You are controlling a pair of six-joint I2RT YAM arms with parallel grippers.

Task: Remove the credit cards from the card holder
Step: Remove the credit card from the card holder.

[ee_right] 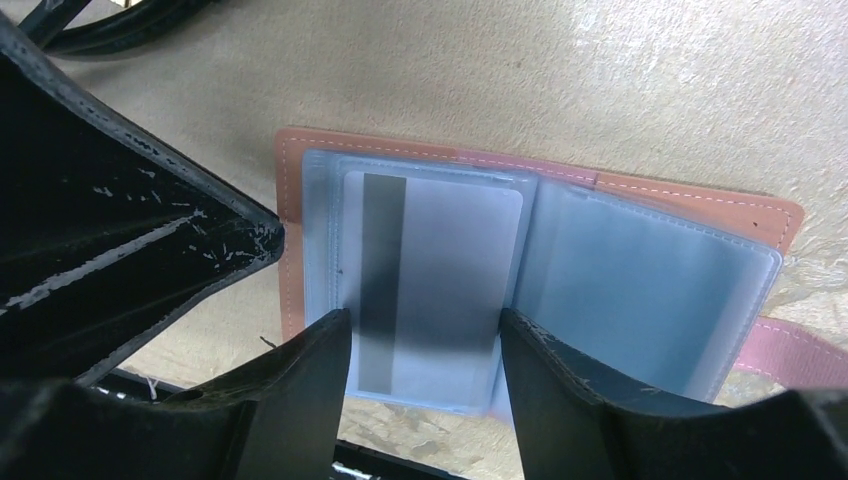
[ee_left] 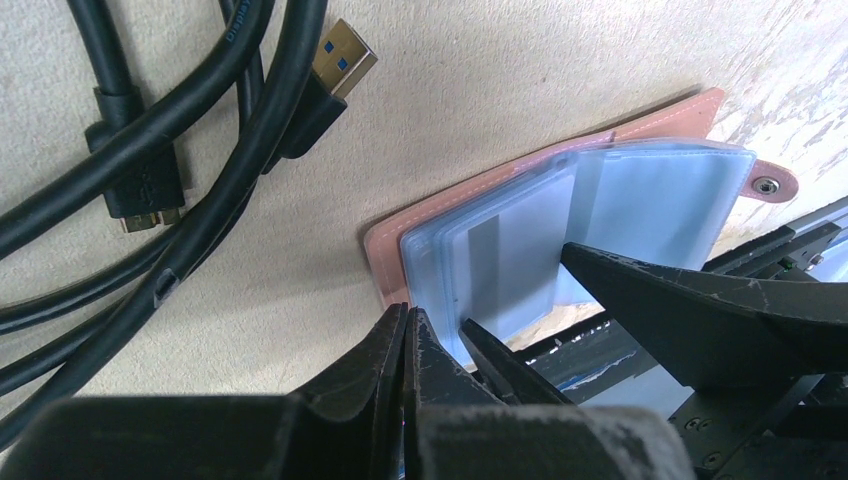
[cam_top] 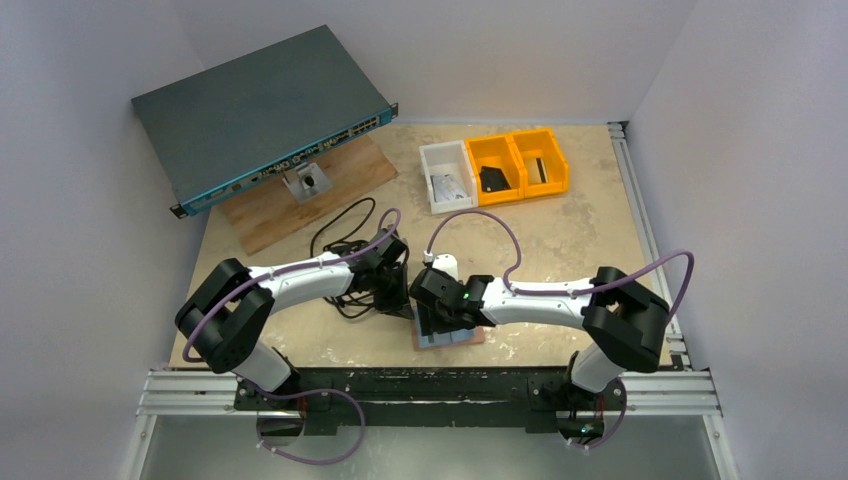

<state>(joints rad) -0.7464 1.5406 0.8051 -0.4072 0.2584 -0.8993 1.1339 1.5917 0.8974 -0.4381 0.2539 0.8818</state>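
Observation:
The card holder (cam_top: 462, 339) lies open near the table's front edge, its pink-brown rim (ee_left: 520, 175) around clear pockets, its snap tab (ee_left: 768, 184) to one side. A white credit card (ee_right: 430, 270) with a black stripe sits in the left pocket; the other card is hidden. My right gripper (ee_right: 425, 345) is open, its fingers (ee_right: 545, 375) on either side of that card's near end. My left gripper (ee_left: 408, 320) is shut and empty, its tips at the holder's left edge. Both grippers hang over the holder in the top view, left (cam_top: 405, 303), right (cam_top: 440, 322).
Black USB cables (ee_left: 200, 150) lie just left of the holder and behind the left arm (cam_top: 345, 235). A wooden board (cam_top: 300, 195) with a network switch (cam_top: 260, 115) stands at the back left. A white bin (cam_top: 447, 175) and orange bins (cam_top: 515, 165) stand at the back.

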